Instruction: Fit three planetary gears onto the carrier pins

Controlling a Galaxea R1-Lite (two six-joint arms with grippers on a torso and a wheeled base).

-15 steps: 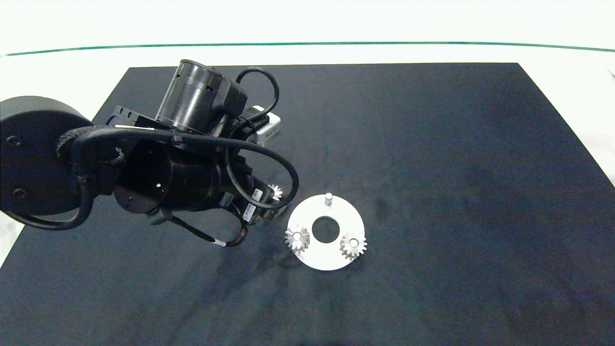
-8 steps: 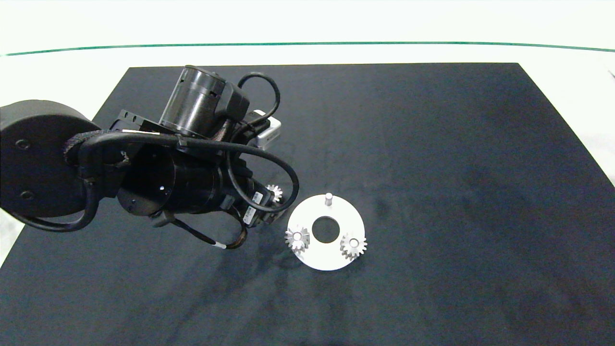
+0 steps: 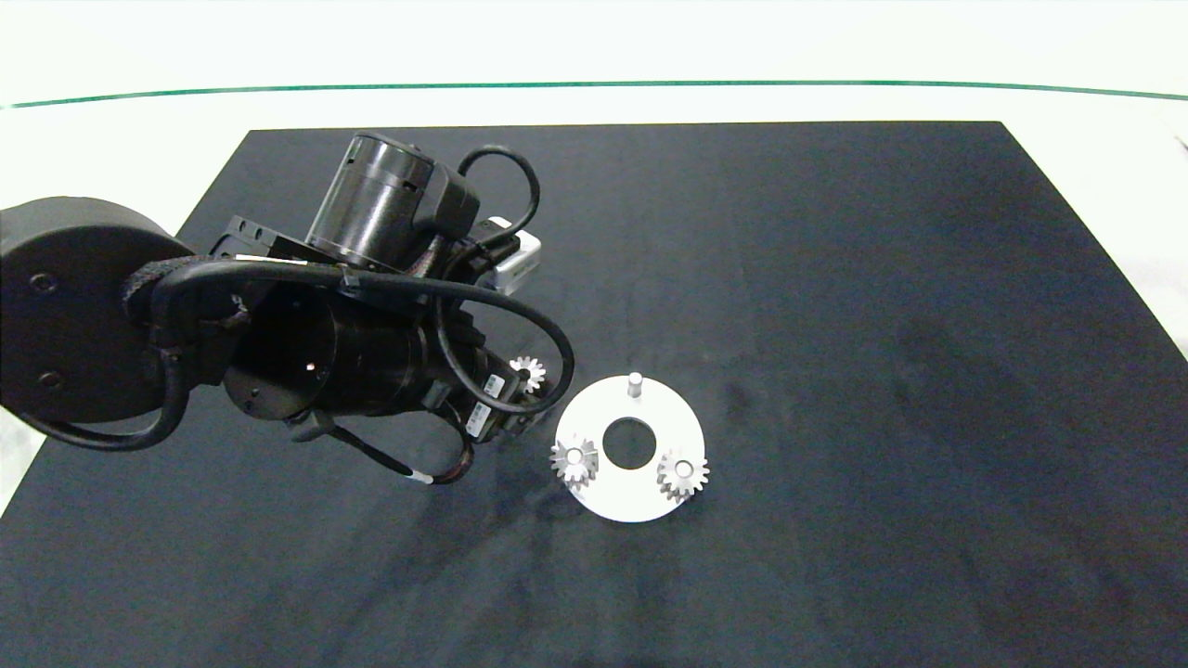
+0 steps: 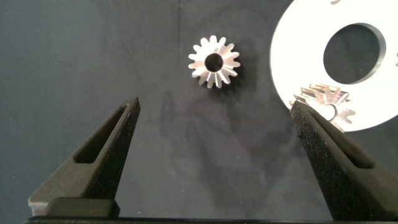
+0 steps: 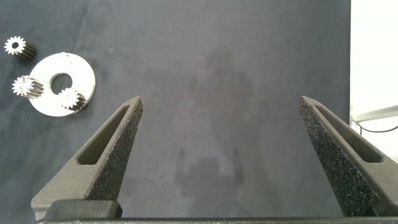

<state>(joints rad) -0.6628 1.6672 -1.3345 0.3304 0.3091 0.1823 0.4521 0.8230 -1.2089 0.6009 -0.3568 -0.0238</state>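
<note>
The left hand hangs over the black mat just left of the white disc, its 2 grey fingers spread wide with nothing between them. In the left wrist view the loose planetary gear lies flat on the mat ahead of the open fingers, untouched by either one, just beside the disc's rim but apart from it. In the head view this gear peeks out at the edge of the dark left arm, to the far left of the disc.

On the disc, 2 more planetary gears sit on carrier pins: 1 at the near left and 1 at the near right, either side of the large centre hole. The 3rd carrier pin stands bare at the disc's far edge.

The right hand is out of the head view; its own camera shows its fingers held wide apart and holding nothing, well apart from the disc and gears, above bare mat, with the white bench showing beyond the mat's edge.
</note>
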